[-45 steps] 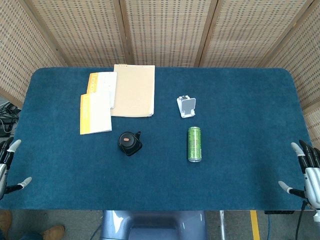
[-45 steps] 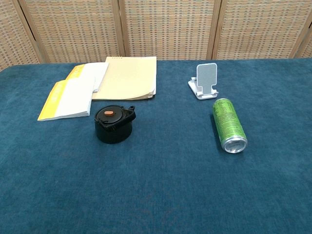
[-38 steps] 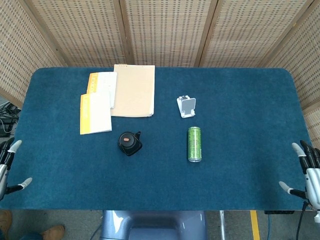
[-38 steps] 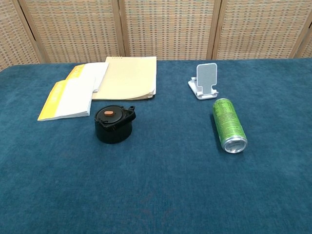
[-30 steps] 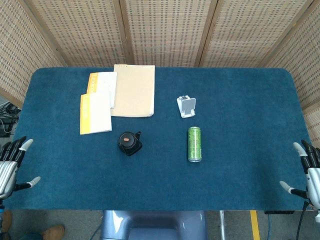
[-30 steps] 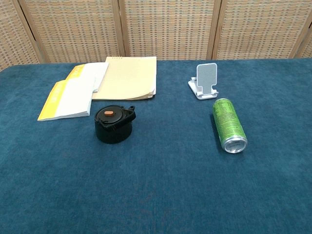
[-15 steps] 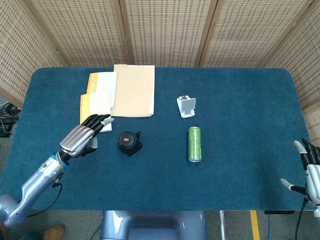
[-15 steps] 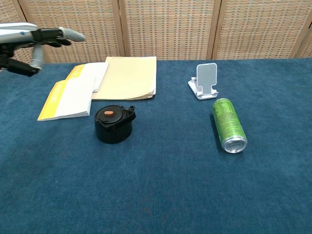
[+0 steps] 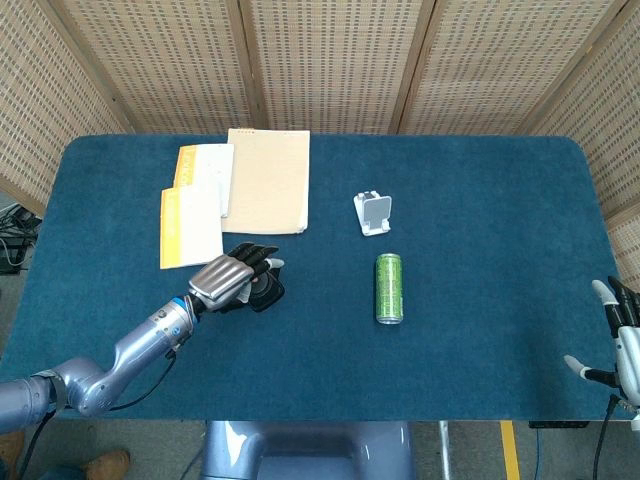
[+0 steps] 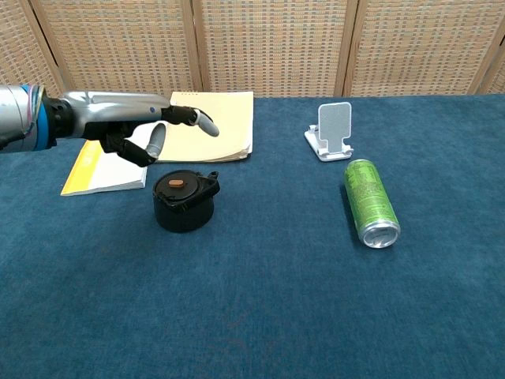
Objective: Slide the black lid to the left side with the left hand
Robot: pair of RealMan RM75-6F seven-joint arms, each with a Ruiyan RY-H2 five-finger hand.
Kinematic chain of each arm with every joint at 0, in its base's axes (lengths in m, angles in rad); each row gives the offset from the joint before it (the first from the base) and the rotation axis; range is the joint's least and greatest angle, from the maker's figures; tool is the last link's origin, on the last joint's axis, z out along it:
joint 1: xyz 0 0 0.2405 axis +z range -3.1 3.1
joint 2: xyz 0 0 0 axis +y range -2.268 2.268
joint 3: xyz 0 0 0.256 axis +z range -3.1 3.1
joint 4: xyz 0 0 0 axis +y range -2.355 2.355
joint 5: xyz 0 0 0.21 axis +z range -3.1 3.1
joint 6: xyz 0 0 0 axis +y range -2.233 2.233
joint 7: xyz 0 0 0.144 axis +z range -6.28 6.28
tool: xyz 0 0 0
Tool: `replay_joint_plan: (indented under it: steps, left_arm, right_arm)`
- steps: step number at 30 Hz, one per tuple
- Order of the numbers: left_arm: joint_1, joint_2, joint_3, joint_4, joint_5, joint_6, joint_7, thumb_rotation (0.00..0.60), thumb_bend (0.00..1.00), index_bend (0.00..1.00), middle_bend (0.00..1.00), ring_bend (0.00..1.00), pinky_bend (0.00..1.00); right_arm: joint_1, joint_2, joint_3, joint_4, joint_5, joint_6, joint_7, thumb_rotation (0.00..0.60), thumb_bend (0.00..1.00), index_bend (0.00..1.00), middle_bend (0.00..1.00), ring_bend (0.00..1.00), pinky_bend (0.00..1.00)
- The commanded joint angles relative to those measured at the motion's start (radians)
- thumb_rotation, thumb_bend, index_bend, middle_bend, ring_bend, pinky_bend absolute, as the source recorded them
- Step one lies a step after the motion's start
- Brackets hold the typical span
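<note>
The black lid [image 10: 184,201] is seen standing on the blue table cover [image 10: 260,308], left of the table's middle, just in front of the paper items; an orange button is set in its top. The left hand [image 10: 130,118] is held above and slightly behind the lid, palm down, fingers half closed and close together, with nothing in it; from the chest view a gap is seen between hand and lid. In the head view the left hand [image 9: 232,274] is laid over the lid's left part.

The right hand [image 9: 622,335] is seen only at the table's right edge in the head view, fingers spread, nothing held.

Behind the lid lie a tan notepad [image 10: 210,126] and two yellow-edged booklets [image 10: 110,160]; no writing on them can be read. To the right, a green can [image 10: 369,202] lies on its side, its label too small to be read, near a white phone stand [image 10: 332,131].
</note>
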Motion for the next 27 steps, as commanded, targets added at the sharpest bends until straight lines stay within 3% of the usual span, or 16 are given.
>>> replay_joint_plan:
  steps: [1,9,14,23,27]
  left_arm:
    - [-0.051,-0.045,0.036,0.001,-0.098,0.008,0.127,0.6,1.0,0.16,0.04,0.07,0.0]
    - [-0.099,-0.065,0.087,-0.038,-0.225,0.045,0.249,0.6,1.0,0.2,0.09,0.11,0.0]
    - [-0.116,-0.071,0.112,-0.044,-0.244,0.059,0.286,0.6,1.0,0.2,0.1,0.11,0.0]
    - [-0.112,0.0,0.187,-0.085,-0.203,0.075,0.329,0.6,1.0,0.24,0.18,0.16,0.0]
    - [-0.083,0.052,0.227,-0.103,-0.123,0.09,0.311,0.6,1.0,0.26,0.19,0.17,0.0]
  right_arm:
    - [0.0,0.003,0.001,0.001,0.002,-0.002,0.007,0.6,0.0,0.0,0.0,0.0,0.0]
    - [-0.002,0.012,0.002,0.005,0.001,-0.002,0.036,0.6,0.0,0.0,0.0,0.0,0.0]
    - [-0.004,0.014,0.003,0.004,0.001,0.001,0.041,0.6,0.0,0.0,0.0,0.0,0.0]
    - [-0.004,0.015,0.003,0.004,0.0,0.0,0.044,0.6,0.0,0.0,0.0,0.0,0.0]
    - [-0.004,0.014,0.001,0.001,-0.003,0.002,0.039,0.6,0.0,0.0,0.0,0.0,0.0]
